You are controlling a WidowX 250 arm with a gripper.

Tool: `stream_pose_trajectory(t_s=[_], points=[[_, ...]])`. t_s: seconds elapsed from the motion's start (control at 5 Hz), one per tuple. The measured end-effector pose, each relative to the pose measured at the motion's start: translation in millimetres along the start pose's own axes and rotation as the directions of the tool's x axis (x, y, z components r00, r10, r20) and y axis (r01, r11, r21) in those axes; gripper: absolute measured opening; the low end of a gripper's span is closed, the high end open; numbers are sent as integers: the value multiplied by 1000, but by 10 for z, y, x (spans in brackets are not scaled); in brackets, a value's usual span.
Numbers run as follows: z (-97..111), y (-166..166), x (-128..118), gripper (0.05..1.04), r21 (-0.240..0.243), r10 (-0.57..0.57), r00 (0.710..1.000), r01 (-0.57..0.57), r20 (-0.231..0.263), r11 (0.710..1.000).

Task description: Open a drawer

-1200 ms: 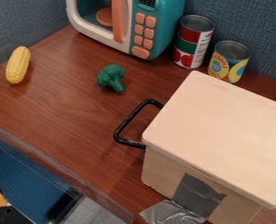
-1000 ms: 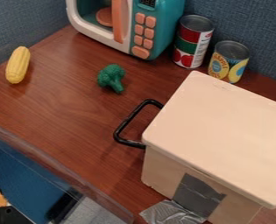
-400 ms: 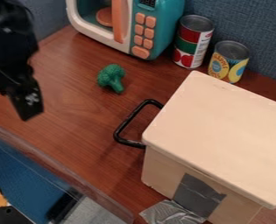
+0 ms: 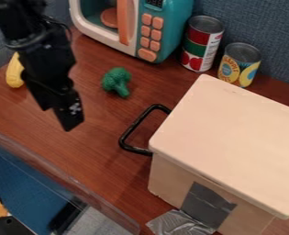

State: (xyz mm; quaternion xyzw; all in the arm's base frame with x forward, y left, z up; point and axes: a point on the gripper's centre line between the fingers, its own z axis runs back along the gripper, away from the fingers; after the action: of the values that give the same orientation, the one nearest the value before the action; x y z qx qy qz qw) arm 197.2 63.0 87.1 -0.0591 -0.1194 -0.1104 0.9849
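Observation:
My black gripper (image 4: 68,117) hangs over the table on the left, pointing down, to the left of the drawer's handle and not touching it. The drawer unit is a cream-coloured box (image 4: 229,137) at the right, with a flat lid-like top. From its left side sticks out a black bar handle (image 4: 131,131). The drawer looks closed against the box, though its front is mostly hidden beneath the top's edge.
Green broccoli (image 4: 116,82) lies between the gripper and the cans. Yellow corn (image 4: 14,72) is behind the arm. A teal toy microwave (image 4: 171,27), a red can (image 4: 202,43) and a pineapple can (image 4: 239,64) stand at the back. A clear-walled bin (image 4: 60,176) occupies the lower left.
The arm has come into view from the upper left and moved right, towards the handle. It covered the corn a moment ago; part of the corn shows again. The box and handle have not moved.

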Motion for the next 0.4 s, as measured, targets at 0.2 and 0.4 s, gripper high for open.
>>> stream_pose_trajectory(t_s=[0.2, 0.4], points=[[-142, -91, 167, 1000, -12, 47, 997, -46, 54, 999], [-283, -220, 313, 1000, -19, 56, 996, -55, 68, 998]])
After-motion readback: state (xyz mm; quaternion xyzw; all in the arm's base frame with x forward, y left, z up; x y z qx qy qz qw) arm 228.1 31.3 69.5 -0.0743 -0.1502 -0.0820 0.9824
